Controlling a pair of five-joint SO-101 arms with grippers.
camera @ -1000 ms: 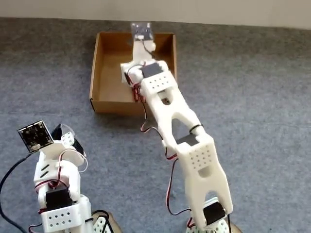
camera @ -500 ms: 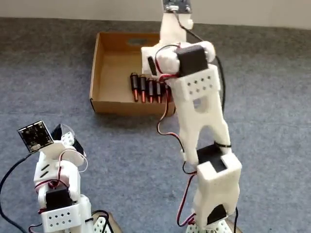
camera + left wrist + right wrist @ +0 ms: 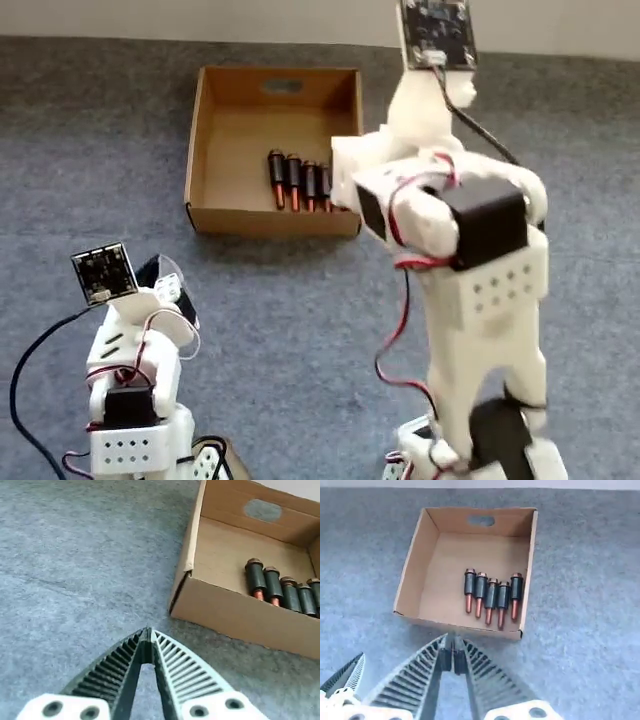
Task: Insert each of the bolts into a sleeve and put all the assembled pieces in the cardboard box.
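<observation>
Tabletop: the tabletop [image 3: 100,150] is covered edge to edge in a grey, felt-like mat; a pale strip of wall [image 3: 200,18] runs along its far side.

Left arm: the left arm [image 3: 130,400] sits folded low at the near left corner, with its wrist camera board tilted up.

Left pincer: the left pincer [image 3: 148,641] is pressed together, tips meeting with nothing between them. It hangs over bare mat on the near side of the box, pointing towards the box's near left corner.

Right arm: the right arm [image 3: 480,290] stands tall from its base at the near right. Its upper part leans over the box's right wall.

Right pincer: the right pincer [image 3: 451,649] has its ribbed fingers [image 3: 415,675] pressed together and is empty. It is high above the mat on the near side of the box.

Cardboard box: the cardboard box [image 3: 410,580] is open-topped and shallow, and rests on the mat towards the far side, with an oval cut-out in its far wall.

Assembled pieces: five assembled pieces [image 3: 491,595] lie side by side in a row on the box floor, in the near right part by the right wall. Each has a dark sleeve, a copper-coloured bolt head towards the far wall and a shank tip poking out at the near end.
</observation>
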